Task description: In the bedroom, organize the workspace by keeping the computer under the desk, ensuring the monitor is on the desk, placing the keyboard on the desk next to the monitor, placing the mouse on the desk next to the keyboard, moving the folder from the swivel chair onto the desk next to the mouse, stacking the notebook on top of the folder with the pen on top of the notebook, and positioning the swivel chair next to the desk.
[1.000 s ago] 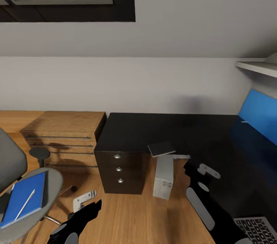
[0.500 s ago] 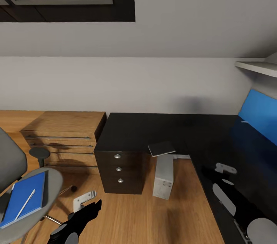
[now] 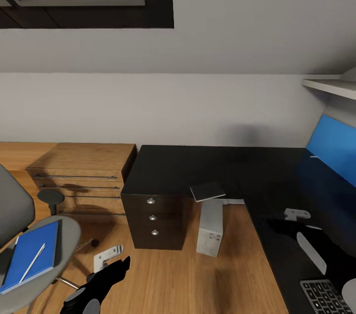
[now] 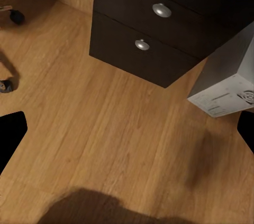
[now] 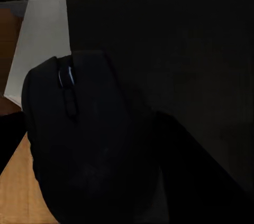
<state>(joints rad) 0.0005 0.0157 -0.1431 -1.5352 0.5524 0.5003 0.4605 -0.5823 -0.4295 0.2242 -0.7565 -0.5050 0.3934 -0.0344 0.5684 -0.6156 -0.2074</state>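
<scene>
The black mouse (image 5: 79,139) sits very close in the right wrist view, and my right gripper (image 3: 290,220) appears shut on it, low over the black desk (image 3: 198,165). The dark keyboard (image 3: 324,296) lies on the desk at the lower right corner. A light grey computer (image 3: 210,227) stands on the floor under the desk. A thin grey notebook (image 3: 207,191) rests at the desk's inner edge. On the swivel chair (image 3: 64,235) at the left lies the blue folder (image 3: 29,254) with the white pen (image 3: 32,262) on it. My left gripper (image 3: 111,259) hangs open over the floor.
Dark drawers (image 3: 153,217) with round silver knobs stand beside the computer. A light wooden dresser (image 3: 81,175) is against the wall to the left. A tilted blue panel (image 3: 331,148) and a white shelf (image 3: 329,86) are at the far right. Wooden floor (image 4: 106,129) lies below my left gripper.
My right arm has swung right, from above the floor beside the computer to over the desk. The keyboard shows again at the lower right. The left arm has stayed still.
</scene>
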